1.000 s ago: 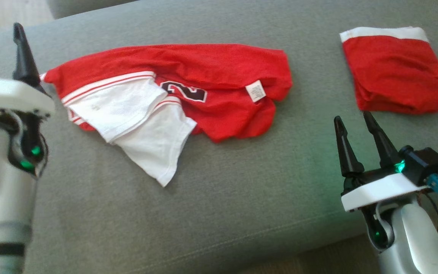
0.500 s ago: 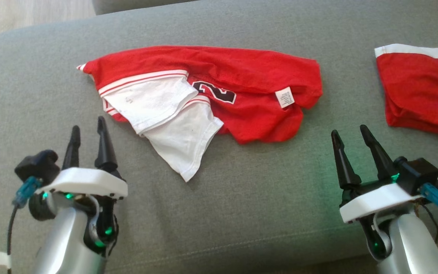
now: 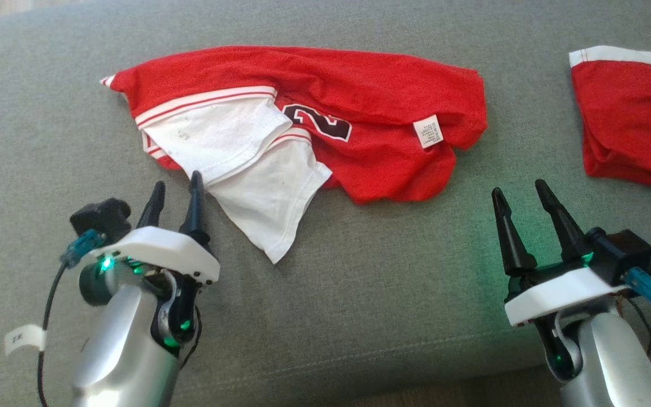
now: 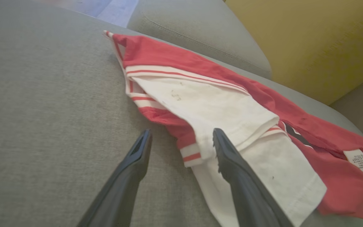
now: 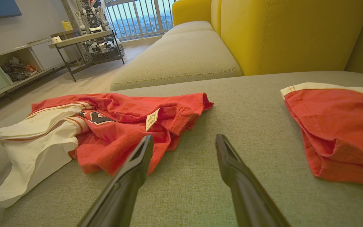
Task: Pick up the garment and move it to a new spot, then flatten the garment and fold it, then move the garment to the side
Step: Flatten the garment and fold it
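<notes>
Red-and-white jersey (image 3: 303, 113) lies crumpled on the grey sofa cushion (image 3: 359, 294), spread crosswise in the far half of the head view. The red body runs from a pointed corner at the left to a rounded, bunched end at the right. Two white panels with red-and-white striped trim fold over its left half and trail toward us in a point. A dark numeral print (image 3: 317, 121) shows partly between the folds. A white care label (image 3: 428, 131) lies face up on the red cloth near the right end.

Left end effector (image 3: 177, 179) sits at the jersey's near-left edge, fingers spread and holding nothing. In the left wrist view we see one finger over bare cushion and the other over the white panel, with the striped hem corner in the gap between them. We cannot tell whether that finger touches the cloth or hangs just above it.

Right end effector (image 3: 518, 187) is also spread and empty. It is over bare cushion, on the near side of the jersey's red right end and apart from it. In the right wrist view its fingers point at the bare strip between the jersey and the piece to the right.

A second red garment (image 3: 630, 118) with a white band along its far edge lies folded at the right, well apart from the jersey. A yellow backrest (image 5: 288, 34) rises behind the cushion.
</notes>
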{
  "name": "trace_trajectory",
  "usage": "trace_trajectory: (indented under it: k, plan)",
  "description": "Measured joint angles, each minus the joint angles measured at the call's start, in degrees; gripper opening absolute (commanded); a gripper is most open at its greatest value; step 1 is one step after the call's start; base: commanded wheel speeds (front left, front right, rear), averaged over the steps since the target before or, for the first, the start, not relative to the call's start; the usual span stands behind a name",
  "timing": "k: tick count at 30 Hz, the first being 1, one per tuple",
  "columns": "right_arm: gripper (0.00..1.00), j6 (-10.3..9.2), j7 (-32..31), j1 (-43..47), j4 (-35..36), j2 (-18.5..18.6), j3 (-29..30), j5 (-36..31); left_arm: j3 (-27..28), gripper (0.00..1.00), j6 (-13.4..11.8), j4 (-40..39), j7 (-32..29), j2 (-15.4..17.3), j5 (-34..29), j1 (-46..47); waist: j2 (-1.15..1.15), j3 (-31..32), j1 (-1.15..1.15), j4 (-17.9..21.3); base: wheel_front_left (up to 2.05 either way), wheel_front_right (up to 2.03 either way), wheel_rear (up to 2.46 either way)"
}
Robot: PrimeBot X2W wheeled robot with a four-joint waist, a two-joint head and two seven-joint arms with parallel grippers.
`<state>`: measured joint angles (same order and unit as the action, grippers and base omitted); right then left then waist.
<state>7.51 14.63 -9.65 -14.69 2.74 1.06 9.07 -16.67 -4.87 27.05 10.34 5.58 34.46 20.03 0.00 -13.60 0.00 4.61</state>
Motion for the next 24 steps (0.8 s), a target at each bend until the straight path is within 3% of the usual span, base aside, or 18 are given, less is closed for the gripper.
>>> trace_trajectory:
  k: [12,13,14,15,16,17,18,24]
  plan:
    - [1.0,0.0,0.0,-0.4,0.5,0.0,0.3,0.0,-1.5,0.99,0.5,2.8,-0.5,-0.3,-0.1,2.9,0.0,-1.7,0.0,0.7,0.0,0.0,0.0]
    - [1.0,0.0,0.0,-0.4,0.5,0.0,0.4,0.0,-1.6,0.9,0.4,2.8,-0.3,-0.3,-0.2,2.9,0.0,-1.7,0.0,0.7,0.0,0.0,0.0]
    - [1.0,0.0,0.0,-0.4,0.5,0.0,0.5,0.0,-1.7,0.64,0.3,2.8,-0.1,-0.3,-0.3,2.9,0.0,-1.7,0.0,0.7,0.0,0.0,0.0]
    - [1.0,0.0,0.0,-0.4,0.5,0.0,0.5,0.0,-1.9,0.49,0.3,2.8,-0.1,-0.4,-0.4,2.9,0.0,-1.6,0.0,0.7,0.0,0.0,0.0]
    - [1.0,0.0,0.0,-0.4,0.5,0.0,0.5,0.0,-2.1,0.4,0.3,2.6,0.0,-0.4,-0.6,2.9,0.0,-1.5,0.0,0.7,0.0,0.0,0.0]
    - [1.0,0.0,0.0,-0.4,0.5,0.0,0.6,0.0,-2.5,0.24,0.3,2.3,0.1,-0.5,-0.6,2.8,0.0,-1.4,0.0,0.6,0.0,0.0,0.0]
    - [1.0,0.0,0.0,-0.4,0.5,0.0,0.6,0.0,-2.9,0.0,0.3,1.9,0.1,-0.5,-0.6,2.7,0.0,-1.4,0.0,0.6,0.0,0.0,0.0]
    - [1.0,0.0,0.0,-0.4,0.5,0.0,0.7,0.0,-4.3,0.0,0.0,-1.3,0.1,-0.6,-0.9,1.6,0.0,-1.2,0.0,0.2,0.0,0.0,0.0]
